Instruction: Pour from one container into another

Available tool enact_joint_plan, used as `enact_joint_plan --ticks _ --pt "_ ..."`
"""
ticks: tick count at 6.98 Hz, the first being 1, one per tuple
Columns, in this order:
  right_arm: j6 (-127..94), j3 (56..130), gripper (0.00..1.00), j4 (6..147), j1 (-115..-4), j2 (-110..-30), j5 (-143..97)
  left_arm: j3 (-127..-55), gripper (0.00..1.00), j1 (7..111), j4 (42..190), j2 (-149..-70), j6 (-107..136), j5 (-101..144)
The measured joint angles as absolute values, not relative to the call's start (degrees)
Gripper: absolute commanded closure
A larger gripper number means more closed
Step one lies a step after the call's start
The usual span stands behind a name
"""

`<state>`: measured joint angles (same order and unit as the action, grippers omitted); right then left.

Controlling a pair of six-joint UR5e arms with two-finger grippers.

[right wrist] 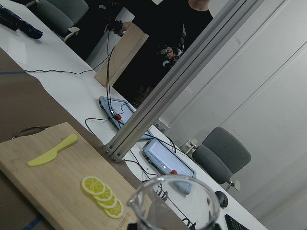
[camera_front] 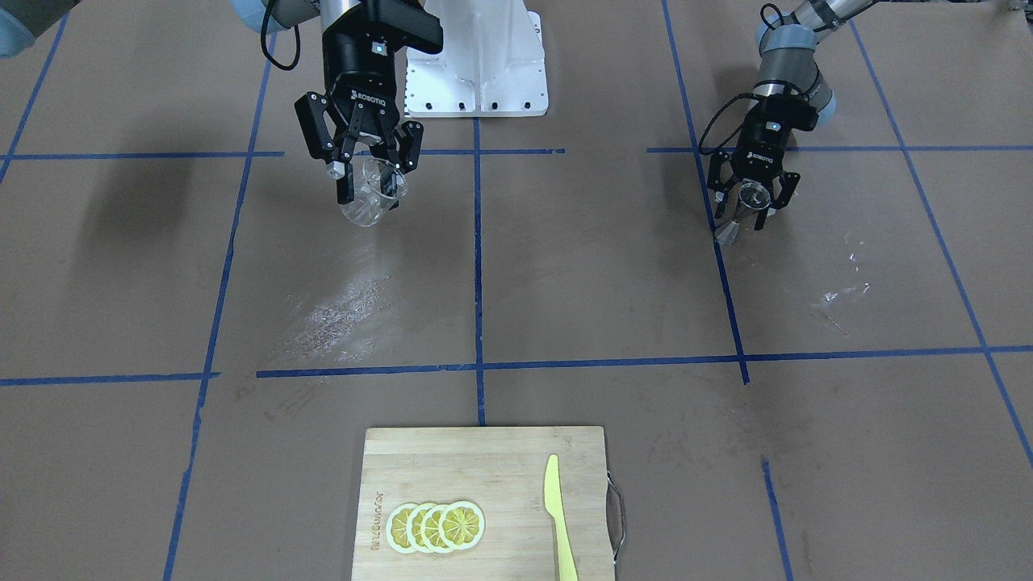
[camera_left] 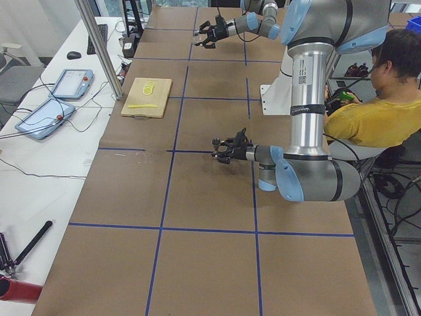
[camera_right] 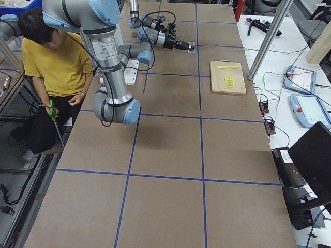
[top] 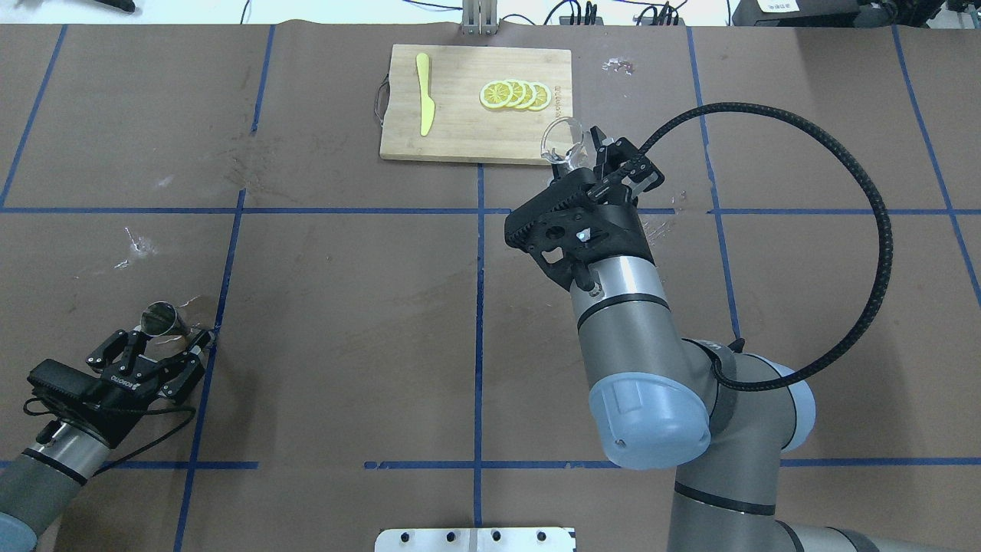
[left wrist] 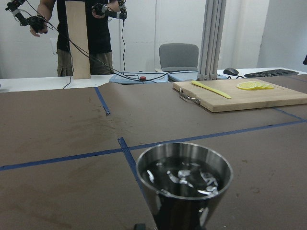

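While both arms reach out over the brown table [camera_front: 565,282], you have a vessel between the jaws of each. Your right arm [top: 628,322] stretches toward the far side. Your left arm [top: 54,452] lies low near the robot's own edge, so the left jaws sit well apart from the right jaws. Beyond the tips of the right jaws, and lower than them, a wooden cutting board [camera_front: 484,476] lies flat on the table. On it a yellow knife [camera_front: 557,516] lies to one side of the jaws' line. A row of overlapping lemon slices [camera_front: 436,526] lies more nearly straight ahead of them. The right jaws are closed onto the clear tumbler [camera_front: 373,192], one finger on each side of its wall. They hold it raised off the table and tilted, its mouth pointing up and to one side. You cannot tell from these views whether anything is in it. The left jaws are opening around the steel jigger [left wrist: 184,177], which stands upright between them, close to the table. Whether its foot touches the table you cannot tell. Its upper cup is dark inside, with bright glints.
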<state>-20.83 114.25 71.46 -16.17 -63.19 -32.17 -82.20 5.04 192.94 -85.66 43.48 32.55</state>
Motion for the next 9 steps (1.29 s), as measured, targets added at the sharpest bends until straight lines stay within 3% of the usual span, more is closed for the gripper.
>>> enact_joint_plan --ticks 7,9 --pt "-20.8 114.3 1.00 71.5 -16.2 -63.1 -32.2 -95.5 0.00 6.7 195.2 -81.8 34.0 30.7" --pt "-20.8 114.3 1.00 71.5 -16.2 -63.0 -32.2 -97.6 0.00 12.1 196.2 -81.6 30.4 36.8"
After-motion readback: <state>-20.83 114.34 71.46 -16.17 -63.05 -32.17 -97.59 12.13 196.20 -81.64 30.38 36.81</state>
